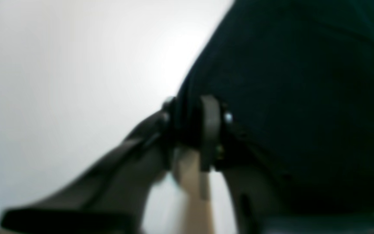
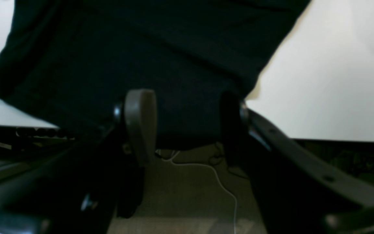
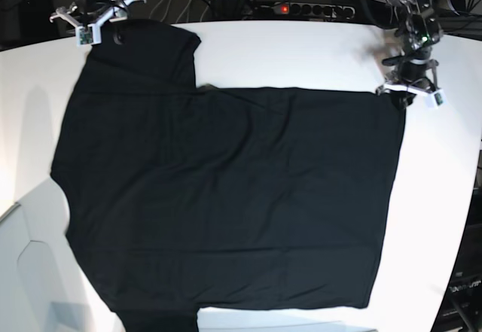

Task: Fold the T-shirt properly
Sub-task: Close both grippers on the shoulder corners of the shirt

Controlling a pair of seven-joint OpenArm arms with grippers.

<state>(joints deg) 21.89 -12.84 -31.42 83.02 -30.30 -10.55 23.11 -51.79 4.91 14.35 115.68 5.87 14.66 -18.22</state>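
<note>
The T-shirt (image 3: 226, 196) is plain black, with no print or pattern showing. It lies on a white table (image 3: 316, 53). A thin white cable (image 2: 219, 185) runs over a dull beige floor (image 2: 187, 195) in the right wrist view.

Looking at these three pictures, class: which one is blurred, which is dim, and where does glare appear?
Left wrist view: blurred throughout, glare on the table beside the T-shirt. Right wrist view: dim, its gripper dark against the shirt. Base view: sharpest, evenly lit.
</note>
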